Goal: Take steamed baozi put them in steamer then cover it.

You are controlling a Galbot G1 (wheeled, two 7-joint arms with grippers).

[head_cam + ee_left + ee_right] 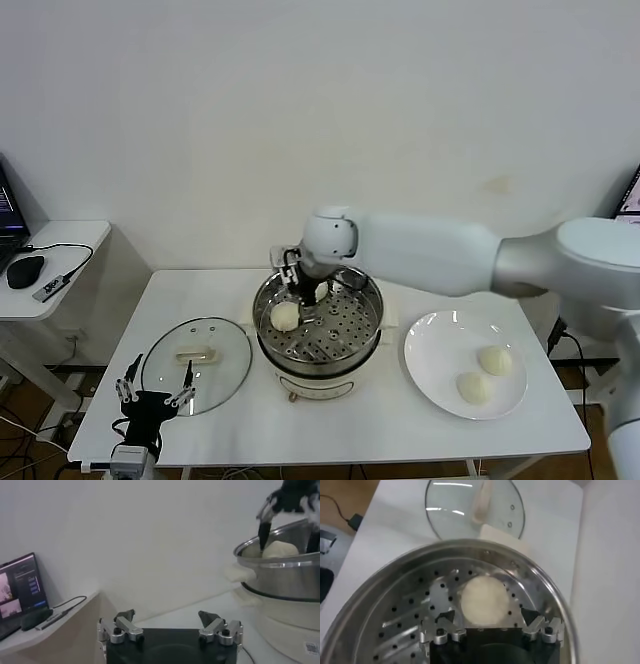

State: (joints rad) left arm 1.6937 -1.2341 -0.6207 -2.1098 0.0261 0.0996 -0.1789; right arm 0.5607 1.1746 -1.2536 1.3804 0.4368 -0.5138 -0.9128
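cover (196, 365): I've got it lying flat on the desk (400, 420) at about 9 o'clock of the steamer, handle's long axis running left-right in my head view
right gripper (306, 295): inside the steamer rim, fingers spread apart, nothing clamped; a bun sits between the tips, can't tell if they touch it
left gripper (155, 392): parked at the near-left desk edge, fingers wide apart, holding nothing
steamer (372, 322): mid-desk, perforated tray carries two steamed baozi (285, 315), one at 9 o'clock, one partly hidden at 12 by my gripper
plate (432, 350): at 3 o'clock of the steamer, two more buns on its near-right part
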